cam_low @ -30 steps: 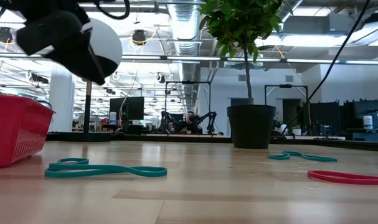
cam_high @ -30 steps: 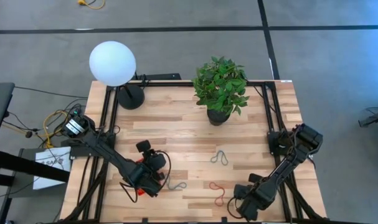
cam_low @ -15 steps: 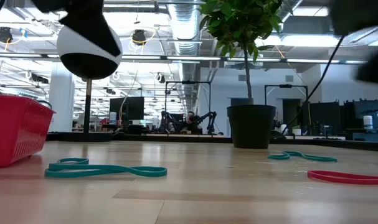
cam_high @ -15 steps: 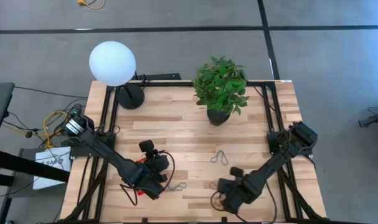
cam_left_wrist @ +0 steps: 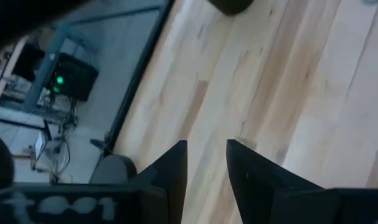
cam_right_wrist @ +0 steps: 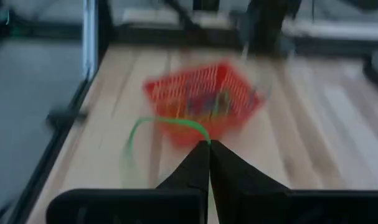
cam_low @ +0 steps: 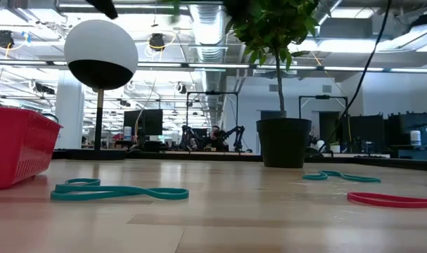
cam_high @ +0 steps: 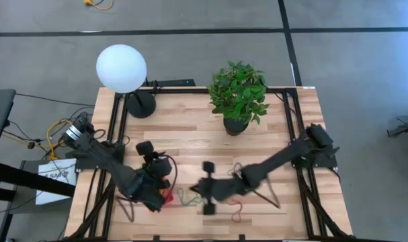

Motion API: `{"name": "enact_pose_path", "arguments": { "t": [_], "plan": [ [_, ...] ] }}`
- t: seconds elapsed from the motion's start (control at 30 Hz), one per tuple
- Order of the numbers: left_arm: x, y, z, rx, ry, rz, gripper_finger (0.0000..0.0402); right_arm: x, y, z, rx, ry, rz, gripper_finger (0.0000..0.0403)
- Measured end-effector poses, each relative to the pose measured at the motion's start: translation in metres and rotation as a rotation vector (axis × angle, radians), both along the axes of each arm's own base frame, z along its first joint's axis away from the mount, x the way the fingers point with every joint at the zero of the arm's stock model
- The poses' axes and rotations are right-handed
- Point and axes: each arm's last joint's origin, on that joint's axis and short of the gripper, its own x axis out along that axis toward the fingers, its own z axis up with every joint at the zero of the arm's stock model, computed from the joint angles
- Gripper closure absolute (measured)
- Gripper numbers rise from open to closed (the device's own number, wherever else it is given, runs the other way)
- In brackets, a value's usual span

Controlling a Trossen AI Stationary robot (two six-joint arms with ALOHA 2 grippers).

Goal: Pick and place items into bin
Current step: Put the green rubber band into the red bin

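right gripper [cam_right_wrist: 209, 146]: fingers pinched together on a thin green rubber loop [cam_right_wrist: 152, 124], raised in front of the bin
left gripper [cam_left_wrist: 206, 163]: fingers parted with a narrow gap, nothing between them, over bare wooden table [cam_left_wrist: 301, 106]
bin: small red mesh plastic basket [cam_right_wrist: 204, 99] near the table's left front, coloured loops inside
table items: teal figure-eight band [cam_low: 118, 191], red band [cam_low: 392, 200]

Premises: an open-plan robotics laboratory or industrial workspace. Beyond the potted plant [cam_low: 280, 84] on the wooden table [cam_low: 220, 218], exposed ceiling ducts [cam_low: 209, 24] and strip lights run overhead. Behind the plant stand black frame rigs [cam_low: 213, 119] (another robot arm among them) and monitors. Around the table lies grey concrete floor [cam_high: 204, 57].
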Motion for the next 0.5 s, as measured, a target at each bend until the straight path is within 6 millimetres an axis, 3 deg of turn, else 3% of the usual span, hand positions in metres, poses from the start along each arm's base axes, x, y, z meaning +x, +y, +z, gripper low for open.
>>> {"name": "enact_pose_path", "arguments": {
  "t": [0.2, 0.33, 0.5],
  "plan": [
    [-0.018, 0.003, 0.021, -0.005, -0.100, -0.029, 0.0299, 0.042, -0.027, -0.022, 0.013, -0.159, 0.002, 0.0402],
    [-0.025, 0.004, 0.030, 0.000, -0.157, -0.048, 0.0299, 0.070, -0.035, -0.054, 0.004, -0.173, 0.012, 0.0402],
    [-0.027, 0.006, 0.033, 0.007, -0.171, -0.052, 0.0299, 0.107, -0.036, -0.064, 0.062, -0.201, 0.087, 0.0402]
  ]
}}
